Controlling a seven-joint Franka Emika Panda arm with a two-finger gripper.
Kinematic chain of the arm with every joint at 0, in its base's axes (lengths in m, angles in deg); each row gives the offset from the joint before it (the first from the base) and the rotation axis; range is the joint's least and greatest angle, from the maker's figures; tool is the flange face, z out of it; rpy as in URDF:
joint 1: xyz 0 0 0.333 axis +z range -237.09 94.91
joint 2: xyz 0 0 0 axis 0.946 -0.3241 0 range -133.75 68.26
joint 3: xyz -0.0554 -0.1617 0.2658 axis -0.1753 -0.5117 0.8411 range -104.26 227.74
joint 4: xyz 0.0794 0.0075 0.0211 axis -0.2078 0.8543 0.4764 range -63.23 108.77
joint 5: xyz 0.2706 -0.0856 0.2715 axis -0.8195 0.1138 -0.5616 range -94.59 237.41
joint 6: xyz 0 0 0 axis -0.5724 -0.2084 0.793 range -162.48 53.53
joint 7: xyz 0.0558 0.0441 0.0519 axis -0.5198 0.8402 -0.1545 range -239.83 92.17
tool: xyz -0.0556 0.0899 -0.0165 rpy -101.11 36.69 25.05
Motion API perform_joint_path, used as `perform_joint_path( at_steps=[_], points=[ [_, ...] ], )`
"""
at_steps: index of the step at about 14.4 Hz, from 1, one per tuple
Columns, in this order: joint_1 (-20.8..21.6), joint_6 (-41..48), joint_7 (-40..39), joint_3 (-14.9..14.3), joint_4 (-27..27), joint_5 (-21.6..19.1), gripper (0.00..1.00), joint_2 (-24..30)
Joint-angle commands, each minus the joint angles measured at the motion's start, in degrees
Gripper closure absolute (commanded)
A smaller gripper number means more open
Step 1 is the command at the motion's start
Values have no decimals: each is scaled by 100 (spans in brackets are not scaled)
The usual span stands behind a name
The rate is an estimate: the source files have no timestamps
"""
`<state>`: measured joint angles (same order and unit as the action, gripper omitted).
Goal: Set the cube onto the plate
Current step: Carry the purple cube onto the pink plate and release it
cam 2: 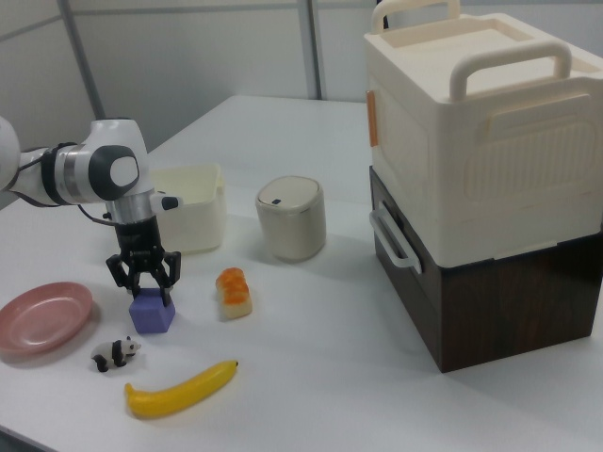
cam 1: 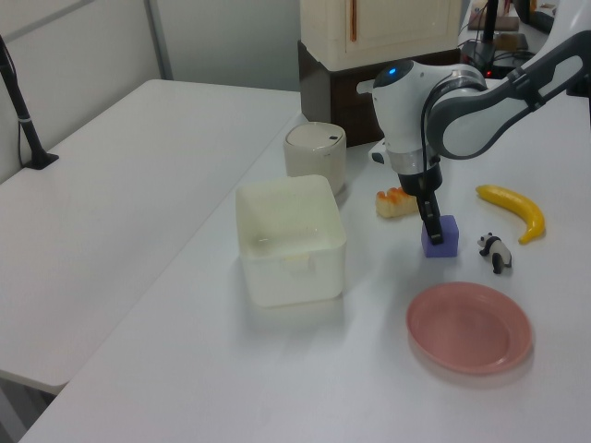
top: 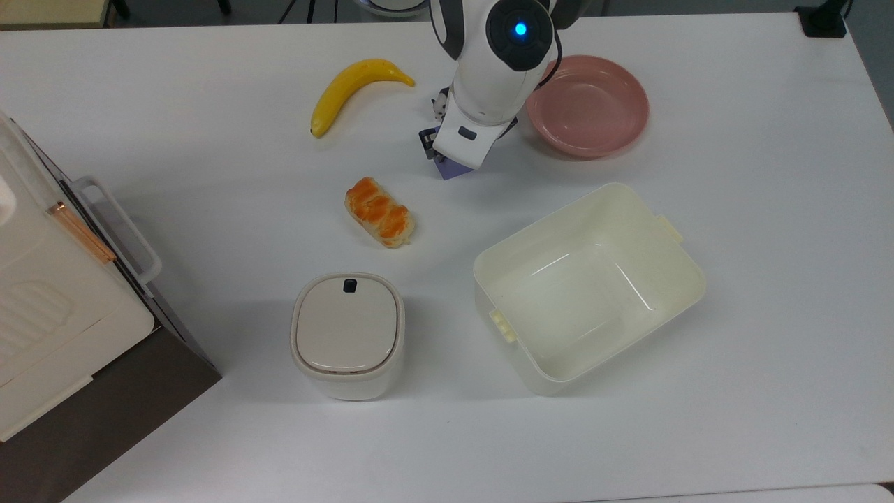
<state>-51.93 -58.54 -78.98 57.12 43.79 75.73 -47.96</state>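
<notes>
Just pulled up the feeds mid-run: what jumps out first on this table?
The white robot arm reaches down at the table's middle, its tool lowered onto the blue-purple cube, fingers spread to either side of the cube's top. The empty pink plate sits just to the top view's right of it. A yellow banana and a large cream tub also catch the eye.

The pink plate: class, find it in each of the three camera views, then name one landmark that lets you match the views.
Top view: plate at upper right, just right of the robot arm.
Left view: plate at lower right, nearest the camera.
Right view: plate at the far left edge.
Shared landmark: the purple cube under the claw, with the plate close beside it.
</notes>
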Motion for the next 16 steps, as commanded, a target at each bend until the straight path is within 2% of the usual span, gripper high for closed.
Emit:
perform_joint_path(
  at_steps=[1, 2, 4, 8, 9, 10, 12, 14, 16],
  points=[
    [307, 41, -4, -48, -19, 113, 65, 175],
    [395, 137, -4, -39, -28, 113, 65, 272],
    [876, 383, 14, -39, -107, 113, 64, 466],
    [1773, 410, 628, -39, -152, 113, 63, 572],
    [1967, 410, 707, -39, -152, 113, 60, 563],
    [2169, 410, 813, -39, -143, 113, 43, 554],
    [2320, 410, 919, -39, -134, 113, 33, 537],
    [2329, 410, 919, -39, -151, 113, 0, 510],
    [2268, 611, 928, -48, -273, 113, 0, 519]
  ],
)
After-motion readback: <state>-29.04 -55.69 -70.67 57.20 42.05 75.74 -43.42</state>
